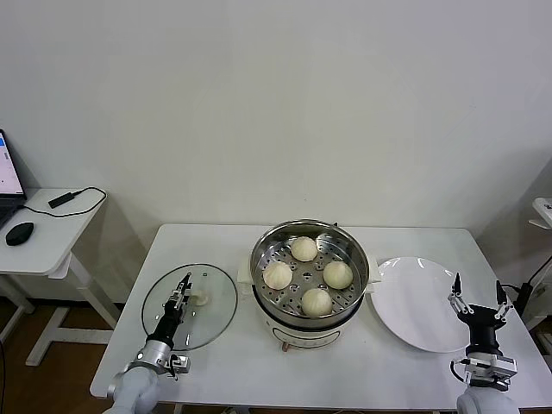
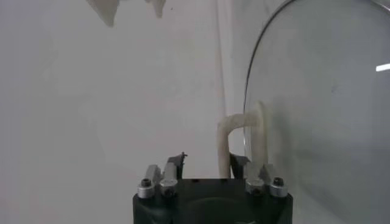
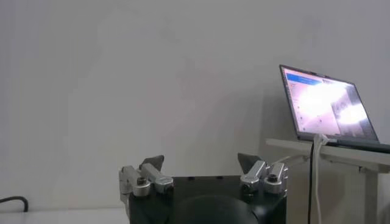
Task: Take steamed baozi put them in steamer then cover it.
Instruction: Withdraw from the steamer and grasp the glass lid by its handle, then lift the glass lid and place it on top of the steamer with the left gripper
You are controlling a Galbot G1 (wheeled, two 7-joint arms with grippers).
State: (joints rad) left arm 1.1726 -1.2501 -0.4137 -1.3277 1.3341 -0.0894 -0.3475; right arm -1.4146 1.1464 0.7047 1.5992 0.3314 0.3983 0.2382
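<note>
On the white table (image 1: 388,362), the steamer (image 1: 308,274) is seen at the centre, uncovered, with four buns (image 1: 303,248) resting on its perforated tray. A white plate (image 1: 414,302) lies just beside it (toward the robot's right), and the glass lid (image 1: 216,297) lies flat on the other side. The left gripper (image 1: 183,291) is closing on the lid's white handle (image 2: 244,143). The right gripper (image 1: 477,296) is held spread near the plate's edge.

Bright even indoor light, soft shadows under the desk (image 1: 388,362), laptop screen (image 3: 329,103) blown out (glare), left wrist view hazy.
</note>
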